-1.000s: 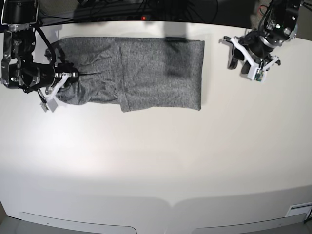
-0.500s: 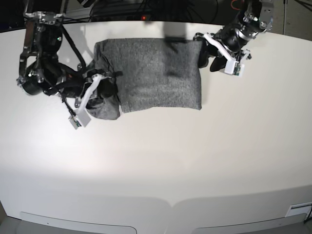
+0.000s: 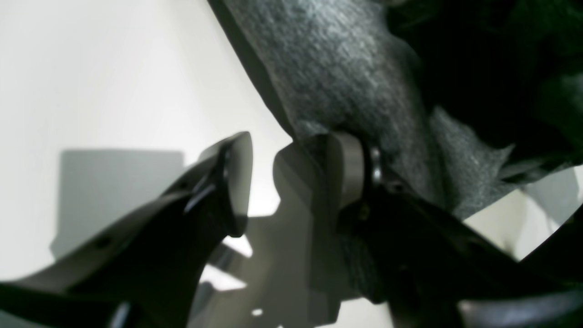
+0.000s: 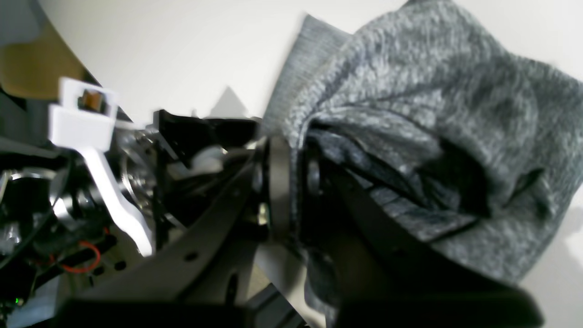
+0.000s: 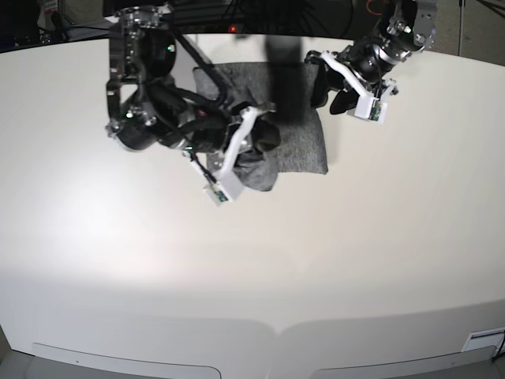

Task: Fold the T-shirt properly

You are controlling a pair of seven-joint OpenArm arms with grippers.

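A broad, pale cream worktop (image 5: 260, 268) fills nearly the whole base view, matte, brightest in a soft patch at the left and greying toward its curved near edge. Behind its far edge lies a dark strip (image 5: 260, 12) with tangled cables and one small red light (image 5: 231, 29), while two shallow rounded panels (image 5: 126, 365) and a small white label (image 5: 483, 343) sit along the bottom. Hard-edged grey shadows fall on the worktop in the left wrist view (image 3: 118, 182).
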